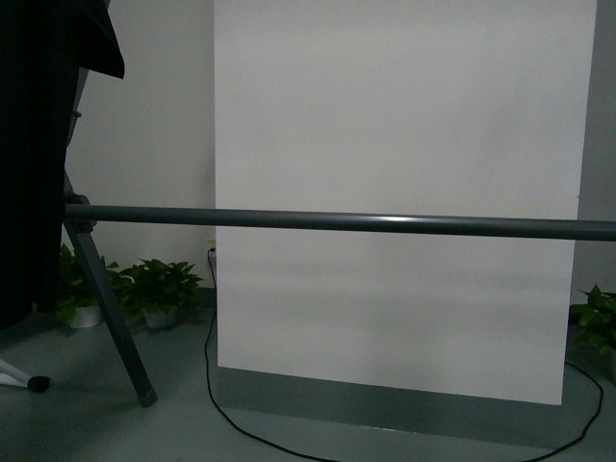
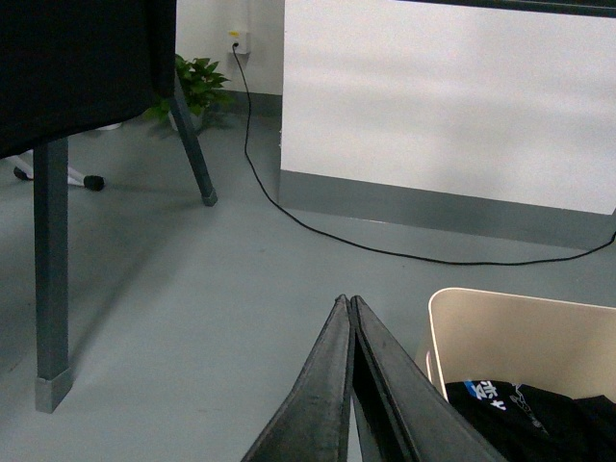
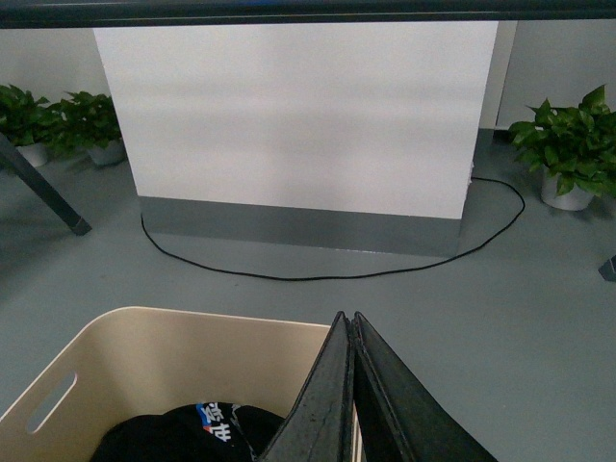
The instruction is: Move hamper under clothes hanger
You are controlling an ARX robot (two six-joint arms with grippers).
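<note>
Grey floor (image 3: pixel 539 308): the hamper (image 3: pixel 173 356) sits just beneath both pressed-together claws, left claw (image 2: pixel 352 306) and right claw (image 3: pixel 352 320), near the clothes hanger (image 1: pixel 337 222); seemingly nearly placed.

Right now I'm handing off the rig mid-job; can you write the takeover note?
Left gripper: fingers shut, holding nothing.
Right gripper: fingers shut, holding nothing, poised above the hamper.
Beige plastic hamper: on the grey floor, dark clothes inside, close below both wrists.
Dark-grey metal-tube clothes hanger: its horizontal bar crosses straight ahead, black T-shirt hanging at its left end.
Done: hamper brought near the rack.
Left: confirm it sits under the bar; the front view doesn't show it.
</note>
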